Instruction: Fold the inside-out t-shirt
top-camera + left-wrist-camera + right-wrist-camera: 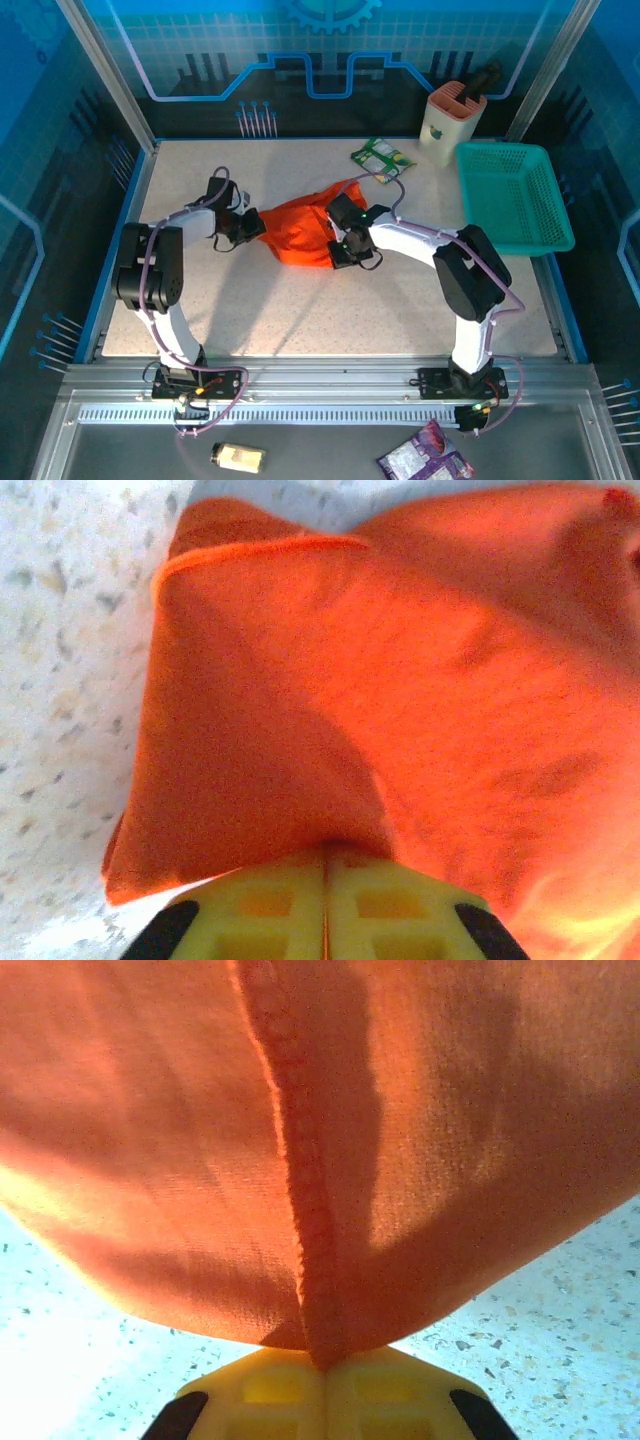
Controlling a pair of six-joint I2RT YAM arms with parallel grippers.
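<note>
From the top view, the orange t-shirt (300, 232) lies bunched in a heap at the middle of the table (400, 310), with both arms reaching in from either side. The left gripper (247, 226) is at the heap's left tip, right against the cloth. The right gripper (346, 238) is down on the right part of the heap, black wrist over the fabric. From this height I cannot tell how the jaws stand. Over at the right edge sits the teal basket (515, 195), well apart from the shirt, and a green packet (382, 157) lies in the upper centre-right.

On to the left wrist view. The two yellow fingers (270, 905) at the bottom centre are nearly together, only a hairline seam showing between them, and orange cloth runs straight down into that seam. The jaws are still closing at the t-shirt (420, 680). A hemmed edge curves across the upper left, with speckled table (60, 640) beyond it.

Now the right wrist view. Here the yellow fingers (385, 1385) are squeezed flat together at the bottom centre. A stitched seam of the t-shirt (150, 1110) drops down the middle and disappears between the tips. The cloth hangs as a drape across the upper frame, with table (560, 1320) showing in the lower corners.
</note>
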